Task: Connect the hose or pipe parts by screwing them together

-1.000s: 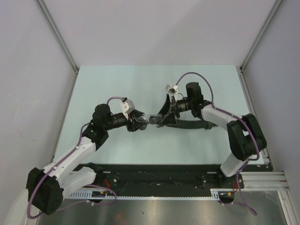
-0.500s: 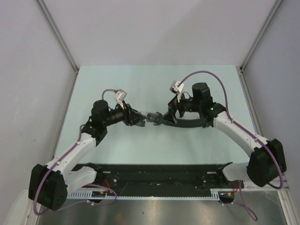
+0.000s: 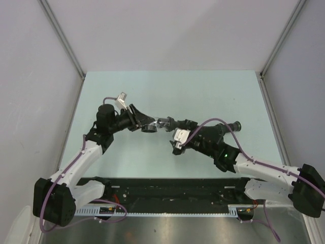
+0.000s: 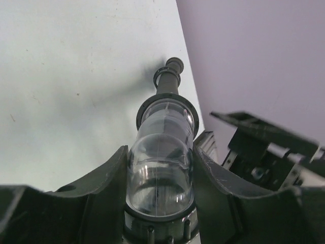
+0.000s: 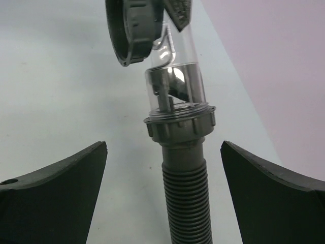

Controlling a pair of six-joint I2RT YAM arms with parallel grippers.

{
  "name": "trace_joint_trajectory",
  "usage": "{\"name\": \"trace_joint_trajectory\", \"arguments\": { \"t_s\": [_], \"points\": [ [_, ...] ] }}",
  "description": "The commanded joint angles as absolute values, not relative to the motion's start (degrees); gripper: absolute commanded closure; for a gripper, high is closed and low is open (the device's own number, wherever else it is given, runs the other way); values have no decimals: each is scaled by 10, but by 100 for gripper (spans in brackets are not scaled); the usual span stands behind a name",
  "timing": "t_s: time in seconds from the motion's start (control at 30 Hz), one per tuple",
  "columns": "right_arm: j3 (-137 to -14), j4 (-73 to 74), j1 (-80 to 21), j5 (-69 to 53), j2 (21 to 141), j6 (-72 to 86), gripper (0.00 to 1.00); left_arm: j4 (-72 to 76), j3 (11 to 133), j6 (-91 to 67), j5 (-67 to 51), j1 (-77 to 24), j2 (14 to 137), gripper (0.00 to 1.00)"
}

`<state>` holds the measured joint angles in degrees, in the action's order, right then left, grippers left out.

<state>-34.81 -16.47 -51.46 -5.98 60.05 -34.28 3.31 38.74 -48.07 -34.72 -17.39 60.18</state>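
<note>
The left gripper (image 4: 160,170) squeezes the clear tube (image 4: 162,132). The right gripper (image 5: 163,150) is wide open. The ribbed hose (image 5: 187,203) sits between its fingers, not touching, and points straight ahead toward the tube.

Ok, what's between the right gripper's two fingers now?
The ribbed hose runs up the middle of the open right gripper, touching neither side, with bare table flanking it, seen in the right wrist view.
</note>
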Motion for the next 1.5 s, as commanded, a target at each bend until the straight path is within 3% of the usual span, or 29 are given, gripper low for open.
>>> {"name": "trace_joint_trajectory", "arguments": {
  "t_s": [0.0,0.2,0.4,0.57,0.6,0.63,0.8,0.97,1.17,1.47],
  "points": [
    [-323,-271,-575,91,605,-435,0,37,420,-591,-373,-162,601,100],
    [-313,-353,-601,135,674,-480,0,38,424,-664,-401,-161,601,100],
    [-313,-437,-605,161,747,-541,8,38,424,-715,-446,-160,606,100],
    [-313,-468,-605,147,758,-554,32,39,420,-715,-458,-160,608,100],
    [-314,-468,-605,141,757,-553,45,39,421,-709,-467,-159,611,100],
    [-314,-467,-604,130,753,-548,50,40,422,-691,-472,-160,616,100],
    [-379,-291,-557,-44,715,-438,74,44,442,-577,-492,-160,644,100],
    [-457,-133,-447,-288,716,-326,76,51,436,-473,-502,-160,686,100],
    [-556,19,-375,-478,778,-284,80,60,440,-375,-483,-162,703,100],
    [-622,51,-323,-628,876,-199,83,95,428,-184,-465,-184,669,100]
  ]
}}
